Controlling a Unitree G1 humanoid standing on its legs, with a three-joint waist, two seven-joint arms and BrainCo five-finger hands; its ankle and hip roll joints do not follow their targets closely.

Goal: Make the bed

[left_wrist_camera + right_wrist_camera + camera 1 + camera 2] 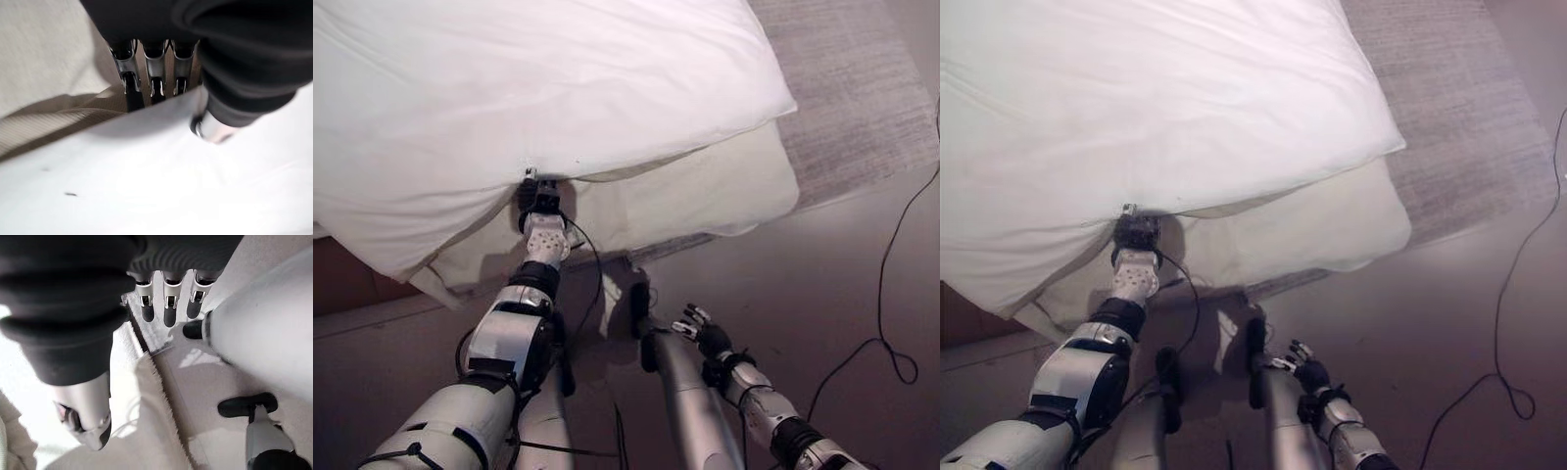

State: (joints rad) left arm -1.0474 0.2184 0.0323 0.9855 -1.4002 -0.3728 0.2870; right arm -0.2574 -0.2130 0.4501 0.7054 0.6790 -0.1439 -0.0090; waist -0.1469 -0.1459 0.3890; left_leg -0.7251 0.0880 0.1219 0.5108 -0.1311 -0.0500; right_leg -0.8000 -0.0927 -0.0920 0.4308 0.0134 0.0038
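Note:
A thick white duvet [538, 88] covers the bed and overhangs its near edge, above a cream sheet [705, 196] on the mattress corner. My left hand [540, 204] reaches up to the duvet's near hem. In the left wrist view its fingers [154, 73] run under the hem of the duvet [146, 186] and the thumb [210, 127] presses on top, pinching the cloth. My right hand [705, 338] hangs low over the floor, away from the bed. Its fingers [168, 303] are straight and hold nothing.
A grey rug [862, 88] lies on the floor past the bed's right corner. A brown bed frame [342, 279] shows under the duvet at the left. Bare floor [803, 284] stretches to the right of the bed.

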